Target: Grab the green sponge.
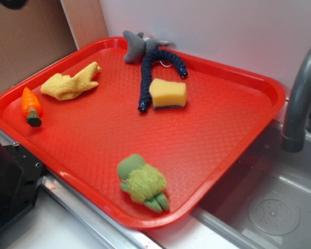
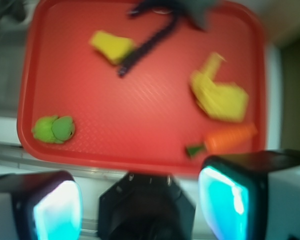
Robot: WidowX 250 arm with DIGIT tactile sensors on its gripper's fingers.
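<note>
Jaws are seen apart in the wrist view, nothing held between them; the gripper [image 2: 140, 200] hangs over the near edge of the tray, its two fingers [image 2: 57, 210] glowing pale cyan at the bottom of the frame. Only a small dark part of the gripper is seen in the exterior view.

A red tray [image 1: 93, 140] is set beside a grey sink [image 1: 269, 207], with a grey tap [image 1: 300, 93] rising at the right. All objects are found lying on the tray, apart from the gripper.

The green sponge [image 1: 168, 93] is located toward the far middle of the tray, yellow face up, a thin dark layer visible along its near lower edge. A dark blue ribbed cord [image 1: 145, 78] is curved around its left and far sides, just beside it; contact cannot be determined. A grey soft toy [image 1: 135, 46] is noted at the far rim, against the cord's far end.

A yellow knitted cloth [image 1: 72, 83] is crumpled at the left. An orange toy carrot [image 1: 31, 104] with a green stem is placed further left, close to the rim. A fuzzy green plush toy [image 1: 142, 181] is sat near the front rim, well apart from the sponge.

The wrist view is blurred; the sponge [image 2: 111, 46] is made out at upper left, the plush toy [image 2: 54, 129] at lower left.
</note>
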